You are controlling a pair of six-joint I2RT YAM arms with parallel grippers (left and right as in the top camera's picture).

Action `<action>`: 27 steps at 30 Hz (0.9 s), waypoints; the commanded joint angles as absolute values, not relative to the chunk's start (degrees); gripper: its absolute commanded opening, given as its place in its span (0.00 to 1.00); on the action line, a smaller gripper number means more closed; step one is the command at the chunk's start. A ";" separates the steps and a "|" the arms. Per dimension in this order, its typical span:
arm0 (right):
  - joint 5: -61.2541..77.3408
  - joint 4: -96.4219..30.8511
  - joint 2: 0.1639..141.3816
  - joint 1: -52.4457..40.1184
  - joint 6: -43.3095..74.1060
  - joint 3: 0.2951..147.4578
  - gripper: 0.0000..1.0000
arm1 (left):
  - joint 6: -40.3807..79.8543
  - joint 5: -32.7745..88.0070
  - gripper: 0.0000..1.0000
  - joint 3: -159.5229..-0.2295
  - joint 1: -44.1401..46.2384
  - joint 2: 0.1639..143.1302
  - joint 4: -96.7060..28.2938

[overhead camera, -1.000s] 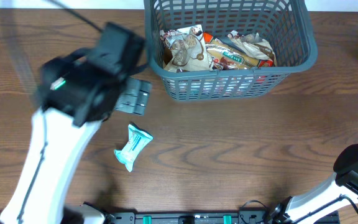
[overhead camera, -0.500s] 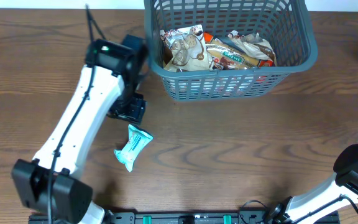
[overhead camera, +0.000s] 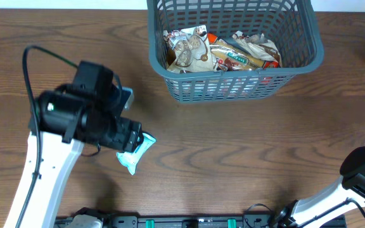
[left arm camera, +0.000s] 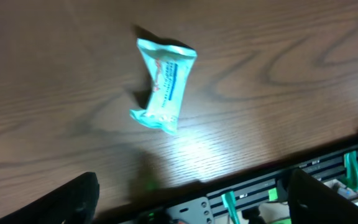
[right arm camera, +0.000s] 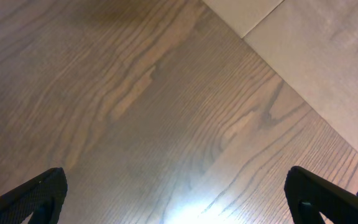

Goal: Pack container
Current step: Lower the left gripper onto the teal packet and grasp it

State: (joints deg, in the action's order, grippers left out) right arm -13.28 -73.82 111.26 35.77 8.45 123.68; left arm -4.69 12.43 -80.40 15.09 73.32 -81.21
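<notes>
Hovering wide open above the lone snack packet (left arm camera: 165, 85) on the surface (overhead camera: 233, 145), the left tool (left arm camera: 191, 186) appears poised to collect it for the basket (overhead camera: 309, 60); the right tool (right arm camera: 176, 186) idles open.

**Overhead view:** fixed high above, looking straight down on the counter (overhead camera: 233, 158), with the basket (overhead camera: 319, 57) at the far edge.

**Left wrist view:** close and tilted down toward the counter's near edge, with the left gripper (left arm camera: 192, 180) framing the lower corners.

**Right wrist view:** close, looking down past the right gripper (right arm camera: 176, 180) at a counter corner and the pale floor (right arm camera: 316, 56).

**Shared:** the overhead and left wrist views both show the teal packet (overhead camera: 134, 152) and the surrounding wood.
</notes>
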 commanded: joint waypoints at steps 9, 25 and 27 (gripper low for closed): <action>-13.47 -73.69 111.70 36.14 7.62 123.46 0.99 | -2.90 8.80 0.99 -65.71 14.79 69.43 -67.29; -13.47 -73.69 111.70 36.14 7.62 123.46 0.99 | -1.19 8.08 0.99 -53.36 14.79 81.58 -52.18; -13.47 -73.69 111.70 36.14 7.62 123.46 0.99 | -1.21 7.97 0.99 -53.36 14.79 84.18 -51.48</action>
State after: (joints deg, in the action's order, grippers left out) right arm -13.30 -73.80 111.26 35.77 8.45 123.68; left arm -1.50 8.60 -53.34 15.09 81.69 -52.05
